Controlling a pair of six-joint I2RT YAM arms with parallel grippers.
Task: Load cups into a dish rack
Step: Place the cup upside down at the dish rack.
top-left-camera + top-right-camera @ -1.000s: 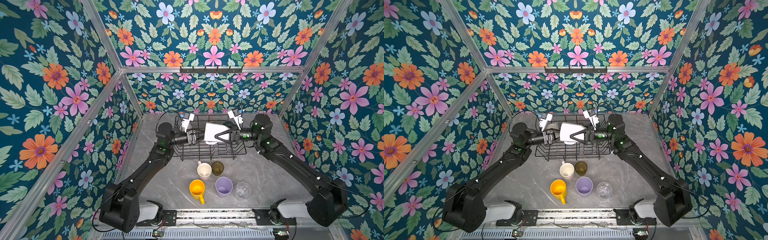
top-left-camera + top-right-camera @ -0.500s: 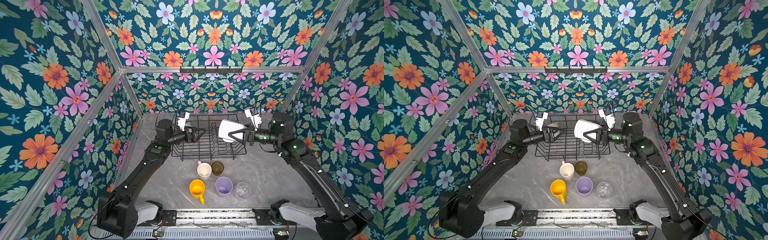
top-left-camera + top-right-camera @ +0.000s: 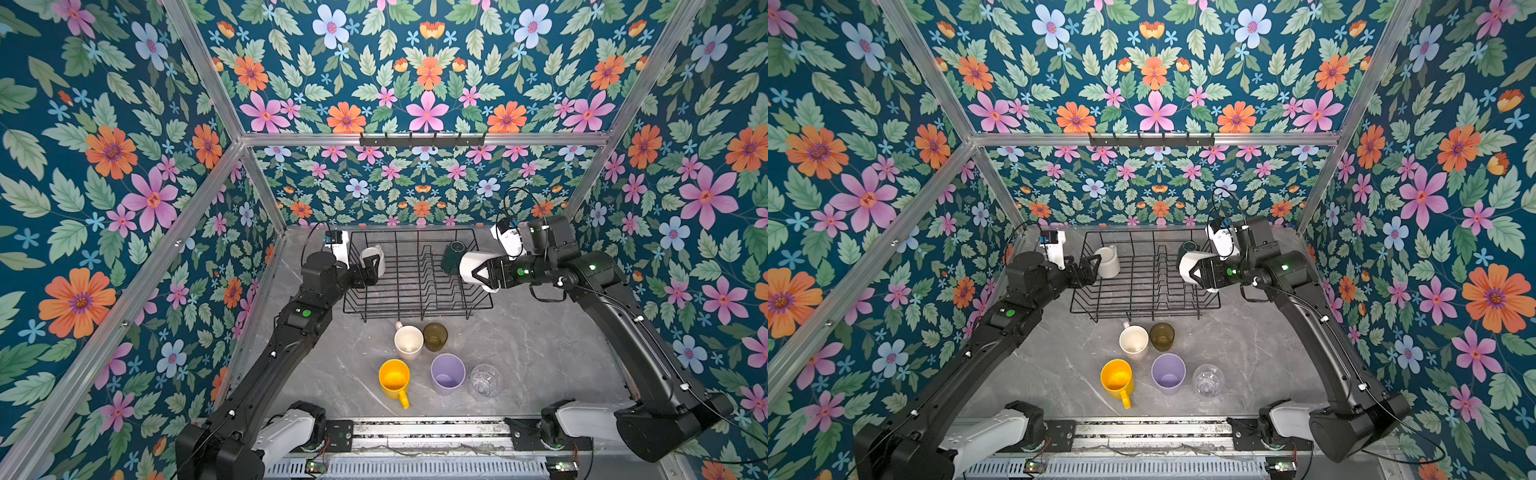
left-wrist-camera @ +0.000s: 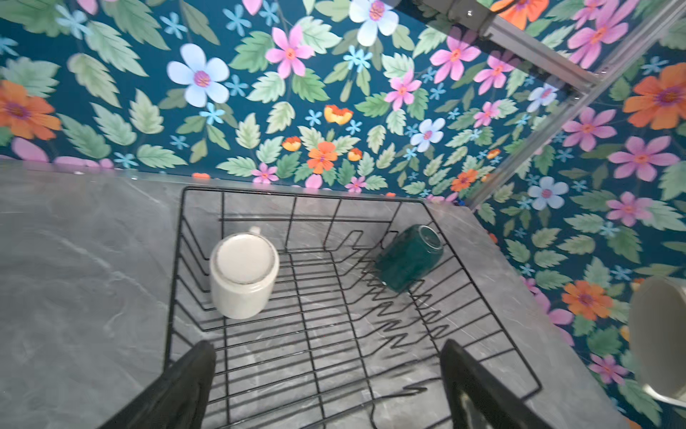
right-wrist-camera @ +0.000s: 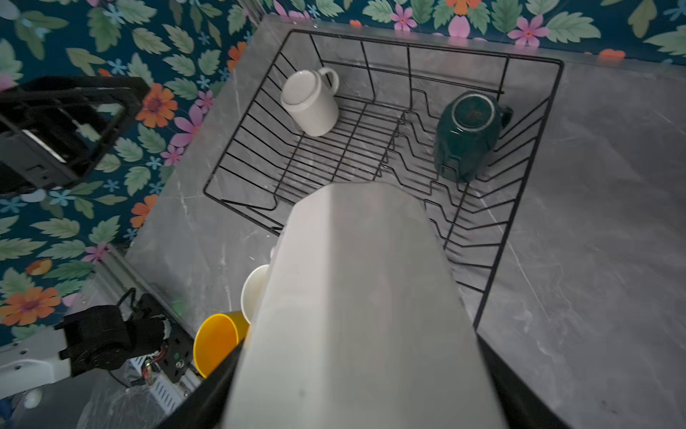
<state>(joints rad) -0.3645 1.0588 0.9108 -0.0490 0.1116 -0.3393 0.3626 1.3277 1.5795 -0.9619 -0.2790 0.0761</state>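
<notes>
Cups: eight counted, in three states. Two sit inside the dish rack (image 3: 415,291), which stands at the far middle of the table (image 3: 540,353). A white mug (image 4: 243,275) is mouth-down in the far left corner, and a dark green mug (image 5: 466,135) is mouth-down and tilted against the upright dividers on the right side. A third, a white faceted mug (image 5: 356,297), is off the table. The right arm (image 3: 602,282) carries it on its side above the rack's right edge, close to the green mug; the wrist view suggests they are apart. The right jaws pinch this mug at its near end. The left arm (image 3: 299,320) hangs at the rack's left wall beside the white mug, with its jaws spread wide and nothing between them. Five cups remain upright on the table in front of the rack: a pale mug (image 3: 408,340), an olive-brown glass (image 3: 435,336), a yellow mug (image 3: 394,378), a lilac tumbler (image 3: 447,374) and a clear glass (image 3: 485,380). Judgement: roughly a quarter loaded, with a third cup about to go in. The rack's middle and near half are open for the rest.
</notes>
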